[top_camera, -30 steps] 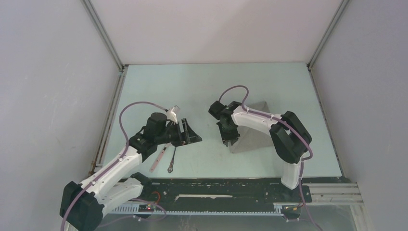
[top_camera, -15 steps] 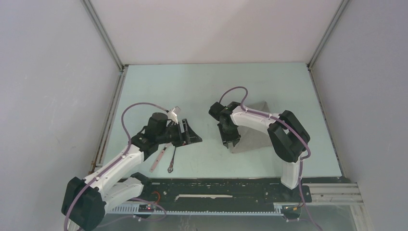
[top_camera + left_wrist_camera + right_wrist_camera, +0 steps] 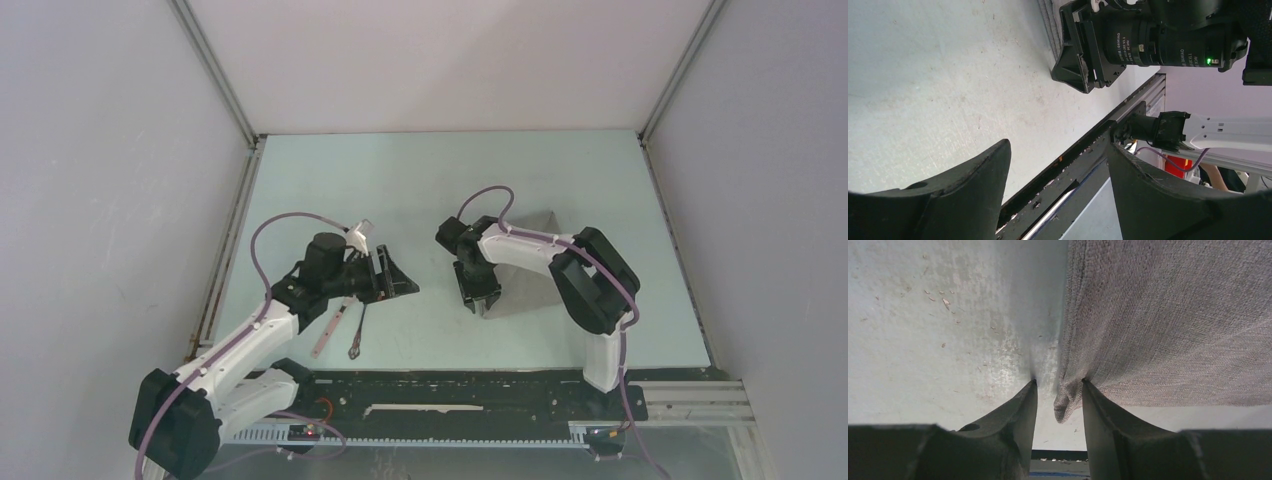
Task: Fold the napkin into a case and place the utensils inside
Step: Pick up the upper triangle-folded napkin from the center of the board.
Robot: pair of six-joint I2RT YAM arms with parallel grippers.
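- While I look down from the top camera, the napkin (image 3: 540,228) lies folded right of centre frame on the pale table (image 3: 400,180); the right arm crosses over much of it.
- From that view I read it as a grey wedge, broad end to the upper right and narrow end to the lower left; I can't tell how many layers it has.
- Right gripper (image 3: 1058,383) is at the napkin's lower-left corner, fingertips down on the table.
- On the right wrist camera I see a narrow gap between the jaws, with the cloth's corner tip lying loose in it.
- The cloth touches the frame-right finger, while the frame-left finger stands clear of it, so nothing is pinched.
- Left gripper (image 3: 403,284) is left of centre in the top view, well apart from the napkin, and points toward frame right.
- On the left wrist camera I see its jaws spread wide, with only bare table and the front rail between them.
- Pale-handled spoon (image 3: 328,333) and metal fork (image 3: 358,335) lie side by side on the table in the lower-left part of the top view, just below the left gripper.
- Both utensils lie apart from the napkin and outside both grippers; their heads are too small to read.
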